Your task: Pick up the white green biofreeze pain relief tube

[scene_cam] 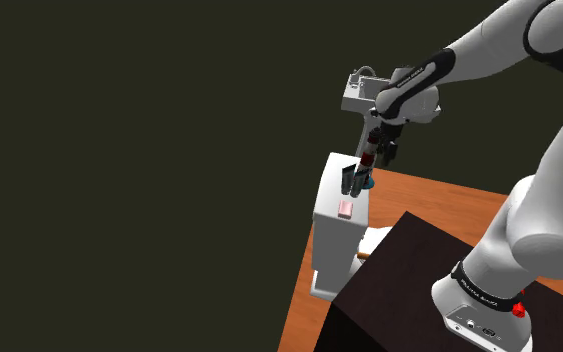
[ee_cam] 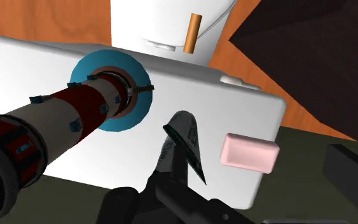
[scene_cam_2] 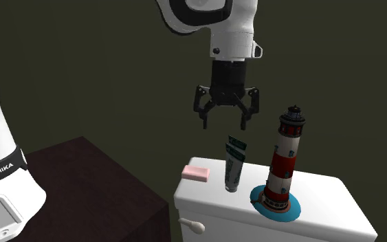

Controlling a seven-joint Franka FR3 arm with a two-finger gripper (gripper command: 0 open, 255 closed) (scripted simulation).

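The tube point(scene_cam_2: 234, 165) is white and green and stands upright on the lid of a white toilet tank point(scene_cam_2: 322, 220), flat crimped end up. My gripper point(scene_cam_2: 225, 118) hangs straight above it, open, with a small gap between the fingertips and the tube's top. Nothing is between the fingers. From the shoulder view, the gripper point(scene_cam: 381, 152) is over the tank point(scene_cam: 331, 230) and the tube point(scene_cam: 350, 180) is just below it. Looking down from the wrist, the tube point(ee_cam: 184, 143) rises toward the camera.
A red and white lighthouse figurine point(scene_cam_2: 284, 161) on a blue base stands close beside the tube. A pink soap bar point(scene_cam_2: 197, 172) lies on the tank's other end. The dark stand box point(scene_cam: 399, 285) sits on an orange wooden floor point(scene_cam: 449, 205).
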